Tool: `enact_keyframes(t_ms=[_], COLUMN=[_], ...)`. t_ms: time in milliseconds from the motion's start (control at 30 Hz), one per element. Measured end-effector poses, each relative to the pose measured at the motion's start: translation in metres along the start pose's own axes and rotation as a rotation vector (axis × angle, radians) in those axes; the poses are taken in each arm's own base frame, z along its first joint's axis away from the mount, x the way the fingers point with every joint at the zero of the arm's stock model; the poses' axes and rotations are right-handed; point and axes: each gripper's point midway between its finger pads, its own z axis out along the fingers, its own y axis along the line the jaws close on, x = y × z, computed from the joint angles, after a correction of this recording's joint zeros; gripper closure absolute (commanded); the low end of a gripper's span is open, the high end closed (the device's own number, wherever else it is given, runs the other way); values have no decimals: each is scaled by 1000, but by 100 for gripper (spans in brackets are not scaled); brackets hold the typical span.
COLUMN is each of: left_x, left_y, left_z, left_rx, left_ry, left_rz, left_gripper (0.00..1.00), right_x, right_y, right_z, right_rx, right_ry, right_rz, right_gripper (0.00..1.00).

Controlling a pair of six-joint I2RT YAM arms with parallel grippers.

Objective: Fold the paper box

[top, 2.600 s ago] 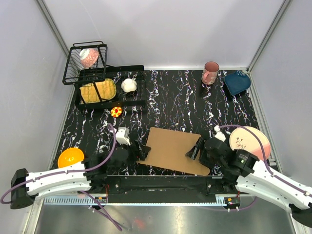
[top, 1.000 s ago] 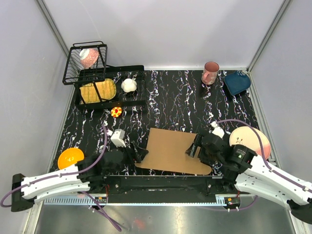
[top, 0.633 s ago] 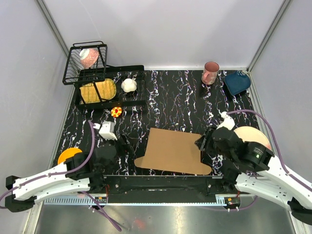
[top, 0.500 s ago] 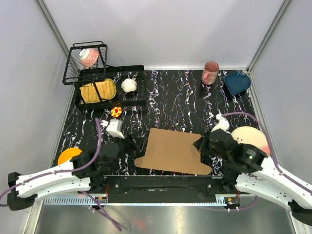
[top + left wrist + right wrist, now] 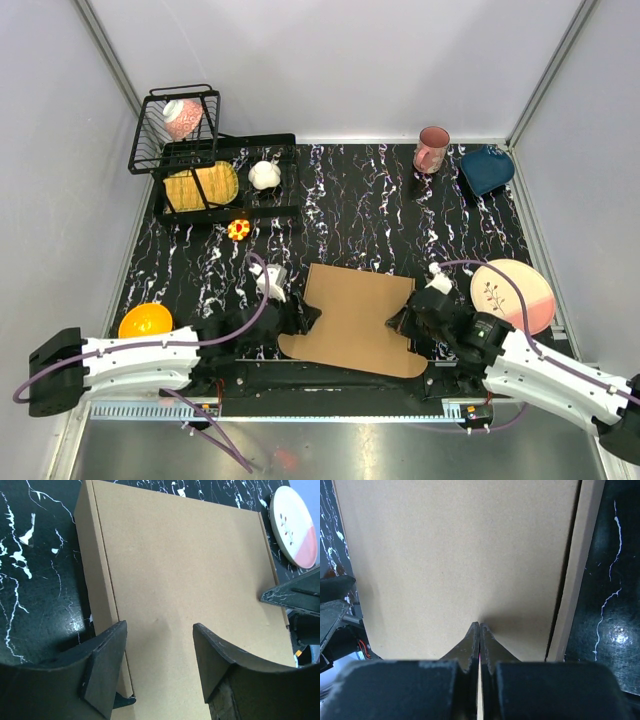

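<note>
The paper box [image 5: 352,320] stands folded up on the table [image 5: 360,210], its lid lying over the top, close to the near edge between the two arms. The left claw [image 5: 159,630] hangs over the box's left side with its jaws apart at a middling width. One finger is out by the narrow side wall [image 5: 95,565] and the other is over the lid. The right claw [image 5: 479,625] is fully closed, its tips meeting low on the right part of the lid beside the right side wall. From its own camera I cannot tell whether it pinches cardboard or only presses on it.

The step in hand appears to be closing the lid and tucking in its front flap. To do it well, the left claw should come down so its outer finger slips under the strip's free edge rather than landing on top of it. It should then close and swing the flap down about the crease and into the box — not drag it sideways. The right claw is best used as an anchor, pressing the lid down just inside the right wall so the box does not skate toward the plate [image 5: 512,295].
</note>
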Motion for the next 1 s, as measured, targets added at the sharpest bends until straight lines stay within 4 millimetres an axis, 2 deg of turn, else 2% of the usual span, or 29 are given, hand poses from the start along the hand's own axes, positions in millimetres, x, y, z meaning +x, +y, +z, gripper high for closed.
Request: enact_keyframes(t_ms=[67, 133, 167, 233, 267, 367, 467, 533, 600, 800, 900, 1000], left_x=[-1, -2, -5, -10, -12, -29, -53, -58, -51, -7, 7, 13], left_y=[0, 0, -2, -1, 4, 19, 23, 32, 43, 77, 81, 77], left_z=[1, 1, 0, -6, -11, -29, -44, -48, -45, -23, -15, -7], left_rx=[1, -1, 3, 5, 2, -5, 8, -25, -79, -275, -302, -275], left_ry=[-12, -20, -29, -52, -70, -167, -274, -308, -292, -144, -99, -85], left_rz=[-25, -47, -65, -98, -116, -183, -245, -254, -233, -109, -85, -95], left_gripper=[35, 28, 25, 19, 15, 4, 1, 1, 1, 1, 1, 5], right_x=[0, 0, -1, -4, -6, -21, -39, -44, -42, -28, -28, -25], right_y=[0, 1, 3, 6, 6, 9, 18, 17, 6, -33, -40, -43], right_z=[1, 1, -1, -6, -11, -32, -52, -55, -48, -23, -19, -12], right_rx=[2, 4, -2, -21, -31, -73, -100, -72, 1, 255, 294, 296], right_ry=[1, 2, -1, -11, -24, -89, -153, -170, -164, -109, -113, -111], right_rz=[9, 13, 17, 19, 20, 34, 44, 50, 48, 9, -2, -5], right_gripper=[93, 77, 62, 52, 44, 35, 32, 30, 28, 24, 25, 27])
